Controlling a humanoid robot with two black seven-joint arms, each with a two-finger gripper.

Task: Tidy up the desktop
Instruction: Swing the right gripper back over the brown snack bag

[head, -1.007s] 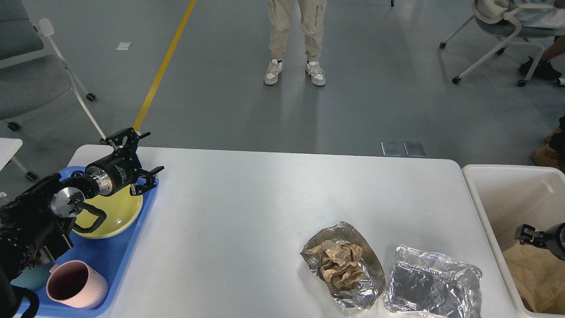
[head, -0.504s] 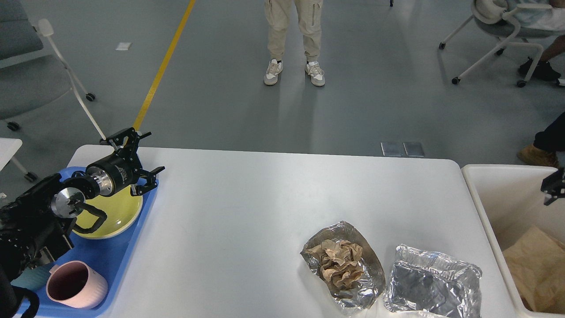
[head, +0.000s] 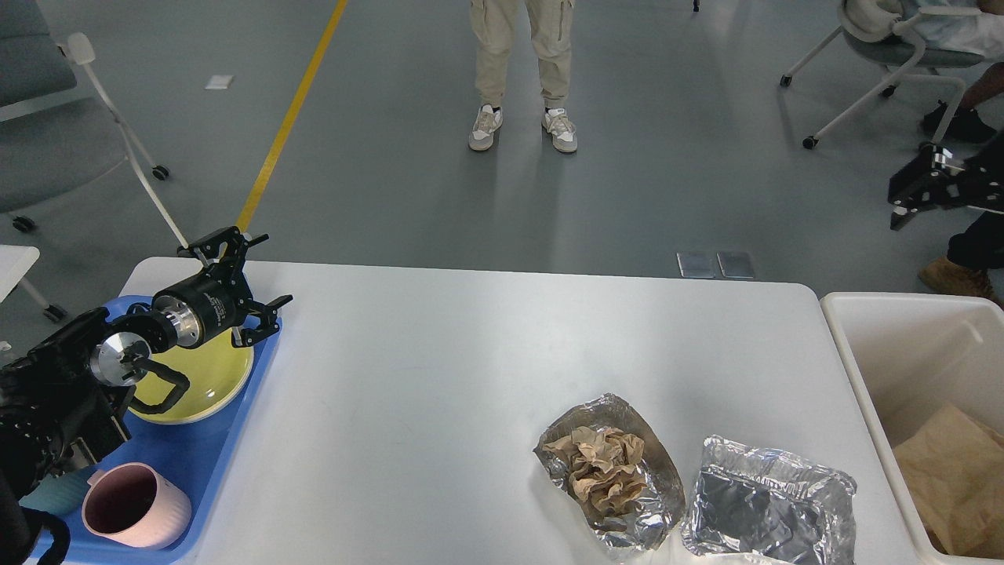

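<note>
Plainly, smooth white desktop (head: 439, 353), rounded corners, left fingers (head: 239, 275) spread, right fingers' (head: 914, 192) state perhaps unreadable.

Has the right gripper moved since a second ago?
Yes. The right gripper has risen from inside the cream bin to well above its far rim.

On the large white rectangular desktop (head: 439, 353), a blue plastic tray (head: 188, 463) lies at the left edge, holding a yellow round plate (head: 212, 377) behind a pink mug (head: 135, 504). 2 crumpled foil containers (head: 612, 471) (head: 769, 510) sit front right, side by side, left of a cream-white deep plastic bin (head: 902, 345).
</note>
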